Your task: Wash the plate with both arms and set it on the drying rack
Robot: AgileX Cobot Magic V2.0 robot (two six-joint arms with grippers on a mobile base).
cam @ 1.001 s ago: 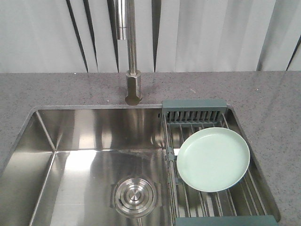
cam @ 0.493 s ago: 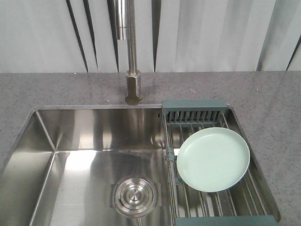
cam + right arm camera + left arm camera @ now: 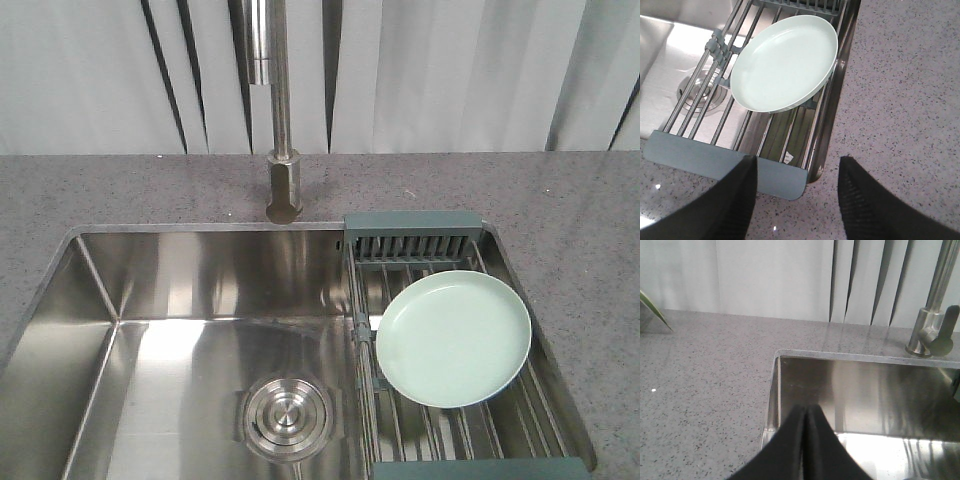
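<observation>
The pale mint-green plate point(image 3: 454, 339) lies flat on the rods of the drying rack point(image 3: 412, 247), over the sink's right side; in the right wrist view the plate point(image 3: 785, 62) rests on the rack point(image 3: 715, 159) just ahead of my right gripper point(image 3: 797, 162). That gripper is open and empty, hovering over the rack's near end and the counter. My left gripper point(image 3: 806, 409) is shut with nothing between its fingers, near the sink's front left corner. Neither arm shows in the front view.
The steel sink point(image 3: 180, 300) has a round drain point(image 3: 286, 416) in its floor. A tall tap point(image 3: 282, 180) stands behind it on the speckled grey counter point(image 3: 560, 200). A green leaf tip point(image 3: 652, 310) pokes in at the far left.
</observation>
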